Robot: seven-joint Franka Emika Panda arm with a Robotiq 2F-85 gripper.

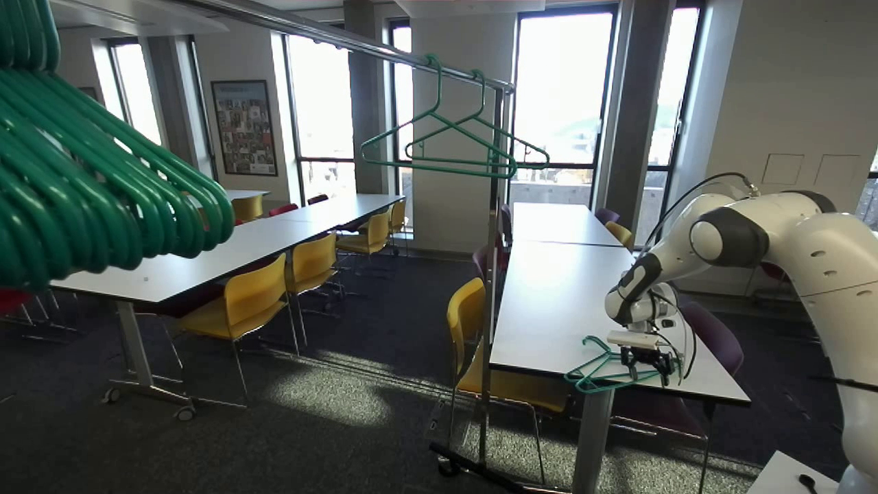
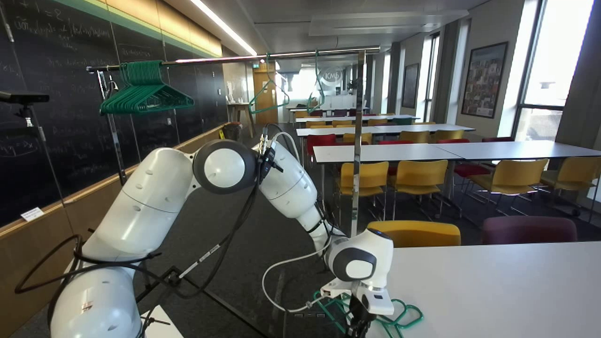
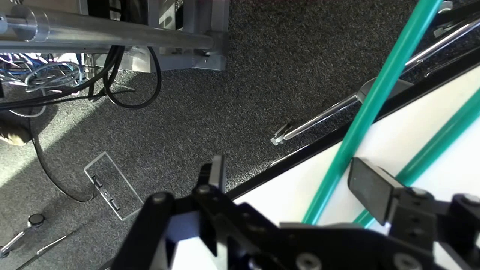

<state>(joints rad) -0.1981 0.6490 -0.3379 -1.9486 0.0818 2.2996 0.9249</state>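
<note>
A slim green plastic clothes hanger [image 3: 369, 103], possibly overlapped by another, is laid on a long white tabletop [image 1: 549, 295] with a black edge; it is placed at the table's near end, one part jutting out past the edge. Above it, the black two-fingered gripper [image 3: 293, 176] of a white robot arm [image 1: 837, 261] is pointed downward. The fingers are spread apart and nothing is clamped. In the wrist view, one green bar is framed between them, much closer to the right finger, though contact cannot be told; a second bar is partly covered by that finger. At left in an exterior view, a dense bunch of green hangers [image 2: 138, 89] is hung from a chrome rail [image 2: 216, 60]. For a sound grip, it is judged, the bar should be centred and met squarely by a slight wrist turn, the second bar kept clear, and the tabletop not pressed.
</note>
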